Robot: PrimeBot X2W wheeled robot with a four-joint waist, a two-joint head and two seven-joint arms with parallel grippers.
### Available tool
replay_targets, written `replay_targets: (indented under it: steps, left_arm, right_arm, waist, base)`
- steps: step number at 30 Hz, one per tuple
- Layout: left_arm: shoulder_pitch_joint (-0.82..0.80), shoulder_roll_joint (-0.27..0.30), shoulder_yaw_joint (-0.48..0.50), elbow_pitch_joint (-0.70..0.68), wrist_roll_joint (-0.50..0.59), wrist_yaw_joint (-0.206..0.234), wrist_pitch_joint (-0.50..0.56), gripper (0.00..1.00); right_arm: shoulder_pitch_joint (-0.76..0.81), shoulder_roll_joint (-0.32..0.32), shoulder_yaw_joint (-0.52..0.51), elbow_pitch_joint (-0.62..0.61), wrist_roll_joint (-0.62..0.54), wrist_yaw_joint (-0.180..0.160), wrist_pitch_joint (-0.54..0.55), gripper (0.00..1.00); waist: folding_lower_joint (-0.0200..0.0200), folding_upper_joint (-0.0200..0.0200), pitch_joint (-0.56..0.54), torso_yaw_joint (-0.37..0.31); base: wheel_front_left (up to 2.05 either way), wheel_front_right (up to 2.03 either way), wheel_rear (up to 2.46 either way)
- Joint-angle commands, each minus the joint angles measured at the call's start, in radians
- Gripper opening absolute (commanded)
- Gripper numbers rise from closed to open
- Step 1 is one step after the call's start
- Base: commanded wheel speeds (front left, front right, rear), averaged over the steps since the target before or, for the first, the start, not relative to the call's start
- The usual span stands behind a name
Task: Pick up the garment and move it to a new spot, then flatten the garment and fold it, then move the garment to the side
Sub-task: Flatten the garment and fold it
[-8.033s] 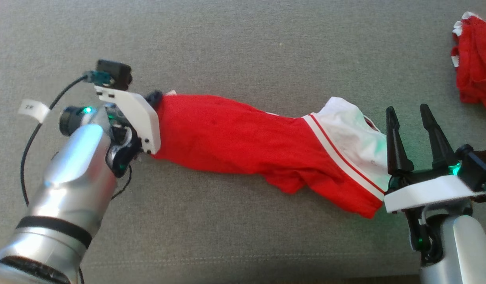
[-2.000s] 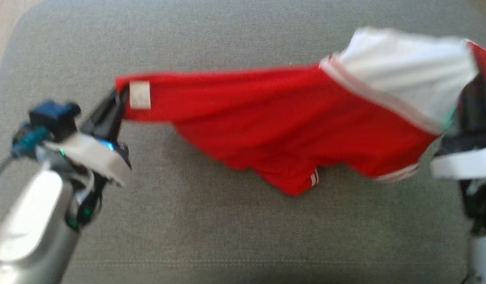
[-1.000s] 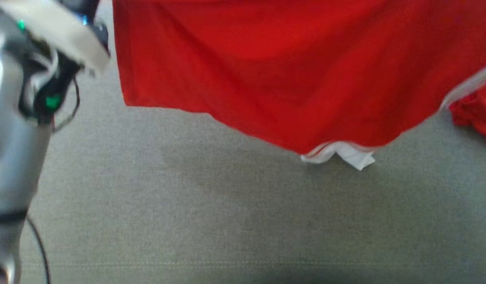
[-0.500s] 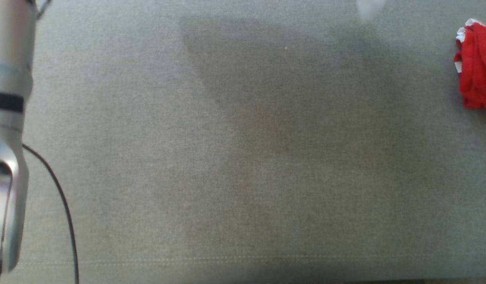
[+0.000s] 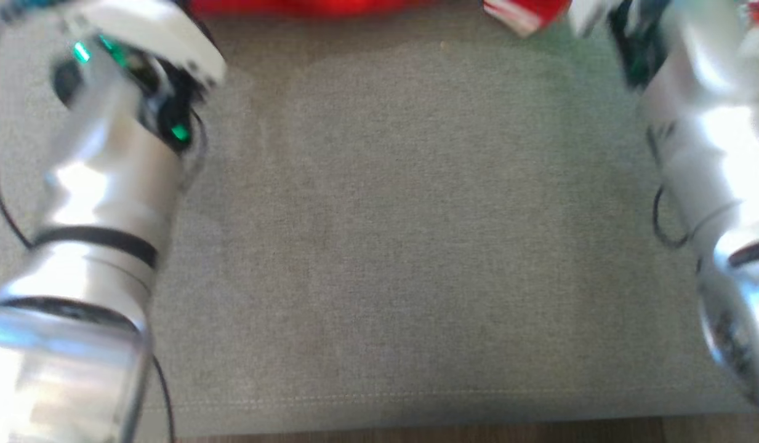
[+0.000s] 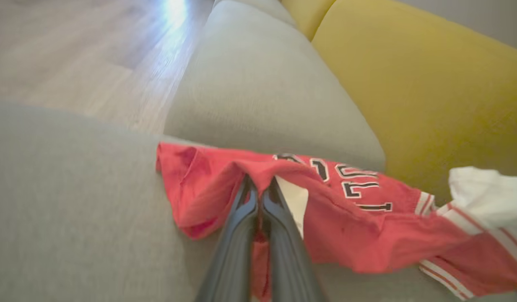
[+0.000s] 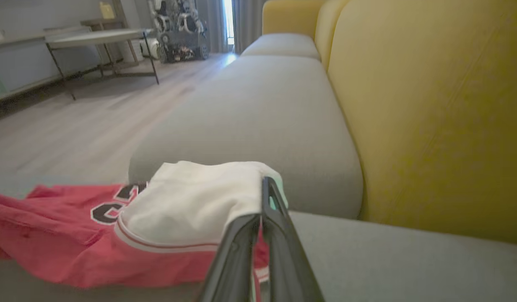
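Garment along cushion rear edge, left end effector and right end effector clamped on it, open cushion in front

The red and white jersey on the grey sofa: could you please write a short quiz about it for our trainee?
1. True or false: the left claw is shut on the red and white cloth jersey.
2. Which colour is the padded fabric sofa backrest behind the jersey? A blue, B yellow, C black.
3. Fill the gap: the cloth draped over the right claw at its tips is ___.

Key: 1 true; 2 B; 3 white.
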Motion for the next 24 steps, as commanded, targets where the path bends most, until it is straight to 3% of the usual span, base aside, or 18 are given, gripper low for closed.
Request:
replay_targets:
  steps: [1,7,14,19,24]
  left_arm:
    - [-0.002,0.026,0.007,-0.036,-0.019,-0.006,-0.012,0.0]
    - [0.167,0.02,-0.012,-0.119,-0.064,-0.006,-0.021,0.0]
    - [0.436,0.1,0.019,-0.342,-0.014,-0.006,-0.022,0.0]
    - [0.602,0.15,0.061,-0.502,0.074,0.005,-0.022,0.0]
    - [0.754,0.187,0.076,-0.642,0.129,0.022,-0.022,0.0]
  right_arm:
    - [0.02,0.028,0.04,-0.044,0.039,0.003,-0.001,0.0]
    - [0.2,0.017,0.117,-0.125,0.175,0.003,-0.034,0.0]
    - [0.524,-0.089,0.167,-0.336,0.301,0.003,-0.041,0.0]
    - [0.77,-0.169,0.077,-0.56,0.33,0.003,-0.018,0.0]
    - [1.079,-0.166,-0.073,-0.869,0.306,0.003,0.101,0.0]
  waist:
    - [-0.0001,0.0,0.015,0.016]
    - [-0.0001,0.0,0.001,0.031]
    - [-0.0001,0.0,-0.071,0.029]
    - [-0.0001,0.0,-0.128,0.024]
    - [-0.0001,0.0,-0.181,0.021]
  base:
    - [0.0,0.0,0.0]
    - [0.0,0.0,0.0]
    - [0.0,0.0,0.0]
    - [0.0,0.0,0.0]
    - [0.0,0.0,0.0]
